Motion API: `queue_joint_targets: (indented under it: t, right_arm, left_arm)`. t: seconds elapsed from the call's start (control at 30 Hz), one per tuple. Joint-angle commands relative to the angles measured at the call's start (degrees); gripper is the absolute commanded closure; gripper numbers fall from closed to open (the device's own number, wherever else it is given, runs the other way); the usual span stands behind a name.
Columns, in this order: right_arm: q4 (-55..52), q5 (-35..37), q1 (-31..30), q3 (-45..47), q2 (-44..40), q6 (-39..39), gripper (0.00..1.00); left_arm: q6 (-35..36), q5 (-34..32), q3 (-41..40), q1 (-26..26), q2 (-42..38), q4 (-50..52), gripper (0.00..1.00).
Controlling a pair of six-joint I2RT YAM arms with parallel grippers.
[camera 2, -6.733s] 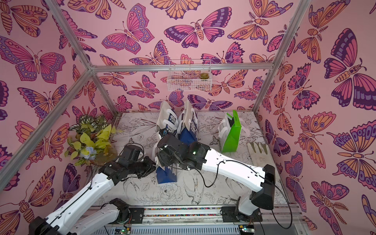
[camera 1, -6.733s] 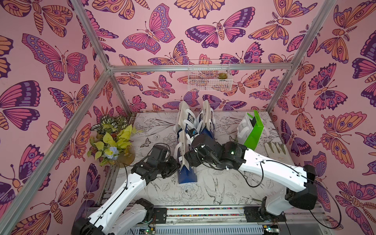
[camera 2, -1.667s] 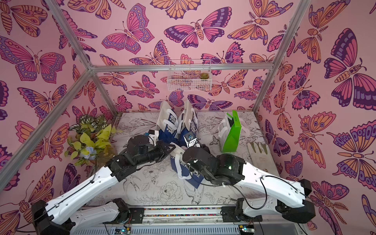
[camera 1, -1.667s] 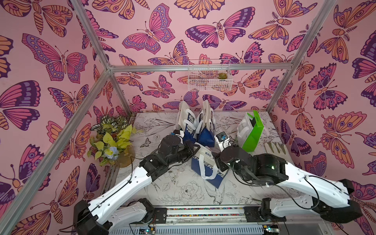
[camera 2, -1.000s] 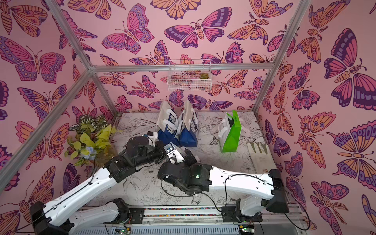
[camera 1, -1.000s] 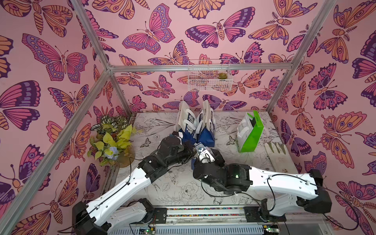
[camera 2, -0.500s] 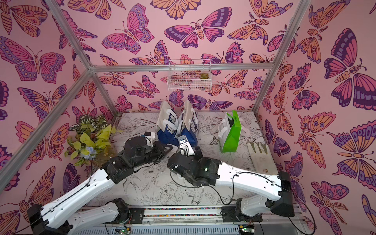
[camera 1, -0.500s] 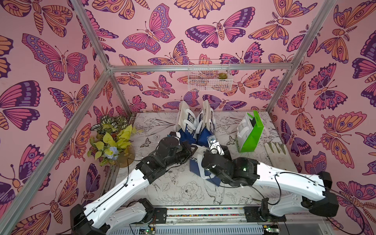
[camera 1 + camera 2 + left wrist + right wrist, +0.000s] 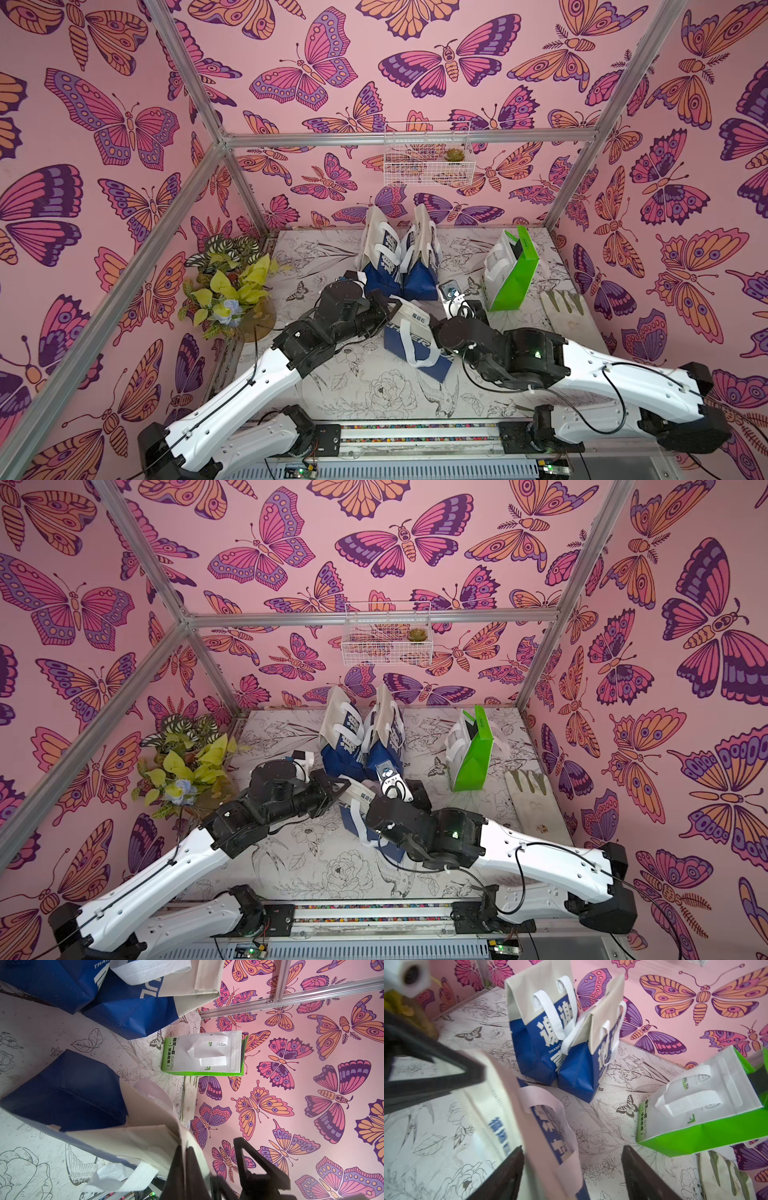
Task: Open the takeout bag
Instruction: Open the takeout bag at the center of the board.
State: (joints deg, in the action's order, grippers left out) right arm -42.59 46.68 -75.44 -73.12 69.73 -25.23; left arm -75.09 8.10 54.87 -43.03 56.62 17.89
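The takeout bag (image 9: 415,340) is blue below and beige above, with white handles, and leans tilted at the middle of the table in both top views (image 9: 357,816). My left gripper (image 9: 388,309) is shut on the bag's beige top edge, and the fabric is pinched between its black fingers (image 9: 178,1159). My right gripper (image 9: 572,1148) is open at the bag's right side. One beige wall and a white handle (image 9: 550,1105) lie between its fingers. The bag's mouth is partly in view between both grippers.
Two more blue-and-beige bags (image 9: 395,262) stand behind, and a green-and-white bag (image 9: 513,270) is at the back right. A pale glove (image 9: 565,303) lies by the right wall. A potted plant (image 9: 228,286) fills the left edge. A wire basket (image 9: 428,160) hangs on the back wall.
My right arm has swung from over the bag's front to its right side, uncovering the bag. Its jaws narrowed a little and widened again. The left gripper kept its hold on the top edge.
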Motion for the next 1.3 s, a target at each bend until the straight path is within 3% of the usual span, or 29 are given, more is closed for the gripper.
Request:
queue_joint_targets:
  t: [0.0,0.27,0.43,0.87,1.27]
  right_arm:
    - [0.65,2.35,-1.21,-4.42,4.2,1.45,0.22]
    - [-0.32,5.81,-1.23,-11.49,15.92,0.98,0.2]
    - [-4.11,10.11,1.02,-13.67,18.11,-2.97,0.21]
    - [-9.09,8.67,10.11,-1.5,5.17,-9.39,0.3]
    - [-1.19,-3.68,10.88,1.99,2.06,-1.71,0.57]
  left_arm:
    - [-0.57,0.93,1.29,0.13,0.86,-0.09,1.0]
    - [-0.57,1.2,2.41,0.13,1.39,0.39,1.0]
    - [-0.19,0.52,2.42,0.13,0.64,1.22,1.0]
    - [1.07,0.08,2.78,0.96,-1.12,3.57,1.0]
    - [-0.2,1.68,1.6,1.1,0.0,3.29,1.0]
